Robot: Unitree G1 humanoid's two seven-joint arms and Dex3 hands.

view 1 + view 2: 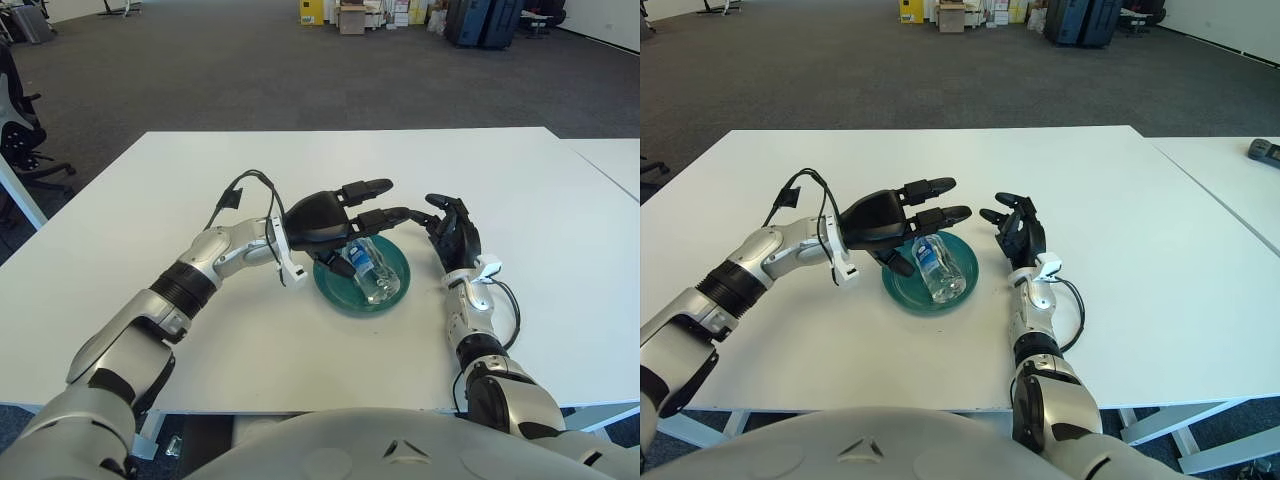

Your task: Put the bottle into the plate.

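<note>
Bottle (367,270) lying on its side inside the green plate (397,259), toward the desk's (520,190) near edge. Left hand (330,222) poised over it, fingers (366,188) spread, gripping nothing; probably just released. Right hand (453,232) just beside the plate's right rim, fingers loosely open, idle.

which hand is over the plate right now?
The left hand: its open fingers reach over the green plate, just above the bottle lying in it. The right hand shows to the plate's right, off the rim.
</note>
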